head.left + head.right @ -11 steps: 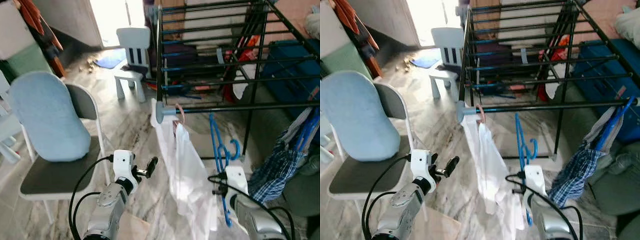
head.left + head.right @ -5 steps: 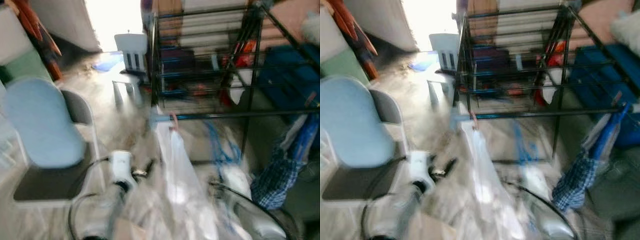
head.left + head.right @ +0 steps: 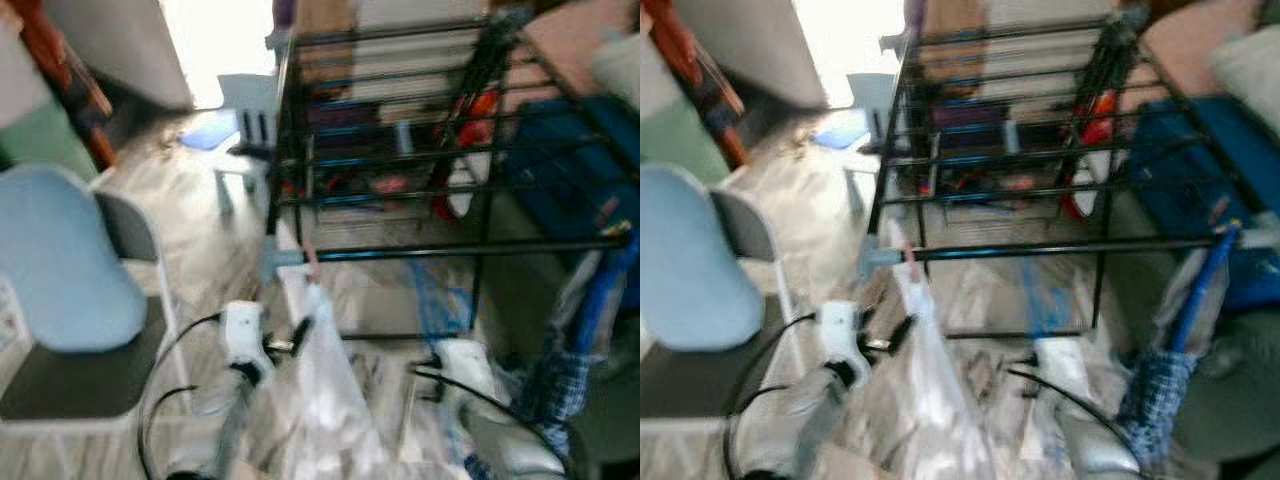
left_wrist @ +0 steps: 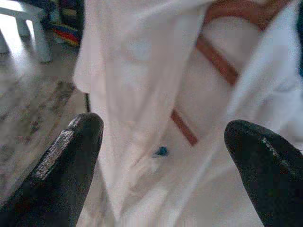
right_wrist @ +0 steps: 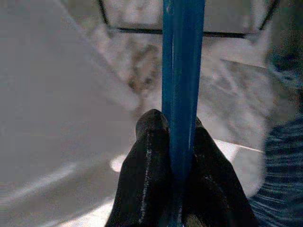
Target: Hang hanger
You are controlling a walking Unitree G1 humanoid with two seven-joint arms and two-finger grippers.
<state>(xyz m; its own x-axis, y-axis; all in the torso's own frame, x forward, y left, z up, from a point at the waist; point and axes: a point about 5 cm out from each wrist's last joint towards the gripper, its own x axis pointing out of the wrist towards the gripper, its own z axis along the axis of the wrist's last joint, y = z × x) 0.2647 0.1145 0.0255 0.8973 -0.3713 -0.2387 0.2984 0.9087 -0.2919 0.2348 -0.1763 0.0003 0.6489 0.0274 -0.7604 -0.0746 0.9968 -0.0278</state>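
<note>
— What did you have hold of, and how did it feel likely to handle?

— My right gripper [image 5: 177, 142] was closed tight on the thin blue plastic hanger [image 5: 182, 71], both black fingers [image 5: 147, 156] pinching its flat shaft. I judged it light and stiff, a little slick, and liable to pivot in a two-finger pinch if it knocked anything. Low on the shaft seemed a fair place to hold, since that left the hook end free.

— Which way did it point?

— Its long axis ran straight out along my fingers, away from the wrist, toward the floor bar of the rack. From the head views it showed as a pale blue blur [image 3: 435, 295] rising above my right wrist, just below the front rail; the hook itself was too smeared to make out.

— And your other hand?

— My left gripper [image 4: 163, 156] stood wide open, holding nothing, its pads [image 4: 78, 142] either side of a white cloth garment [image 4: 142, 80] on a brown hanger [image 4: 215, 59]. That garment hung from the near corner of the black metal drying rack [image 3: 400, 180], close beside my left fingers [image 3: 300, 335].

— Further out?

— A checked blue garment [image 3: 1160, 390] hung at the rail's right end, a chair with a light blue cushion [image 3: 60, 265] stood at my left, and a small white chair [image 3: 245, 110] sat near the bright doorway.
</note>
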